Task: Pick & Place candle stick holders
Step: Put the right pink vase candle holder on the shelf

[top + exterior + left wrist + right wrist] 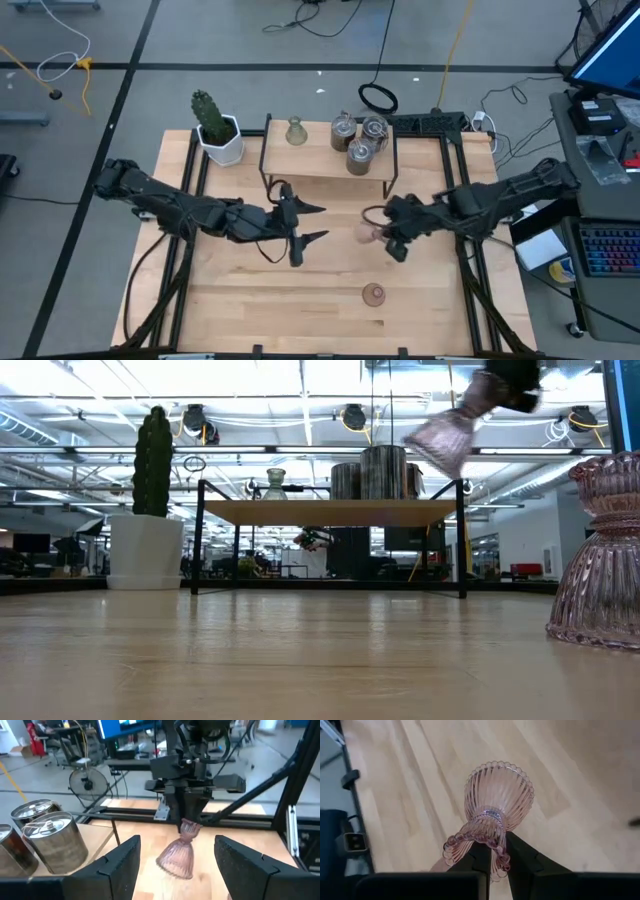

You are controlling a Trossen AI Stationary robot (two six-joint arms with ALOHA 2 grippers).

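My right gripper (385, 237) is shut on a pink bell-shaped glass holder (366, 232), held high over the table's middle; the holder also shows in the low view (450, 435). My left gripper (312, 222) is open and empty. It points toward that holder (179, 856) from the table's left, a short way off. A second pink holder (373, 294) stands on its wide base near the front edge. On the low shelf (320, 160) at the back stand a pale green holder (295, 131) and three round silvery holders (360, 140). My right gripper pinches the frilled rim of the holder's narrow cup end (496, 854) between its two fingers; one finger (479, 857) seems to lie inside the cup and the other outside. The fingers come slanting down from the table's right. The holder hangs tilted, wide bell end (500, 785) downward, clear of the table.
A cactus in a white pot (218, 128) stands at the back left beside the shelf. The shelf's black frame legs (200, 540) rise from the tabletop. Bare wood lies at the front left (250, 300).
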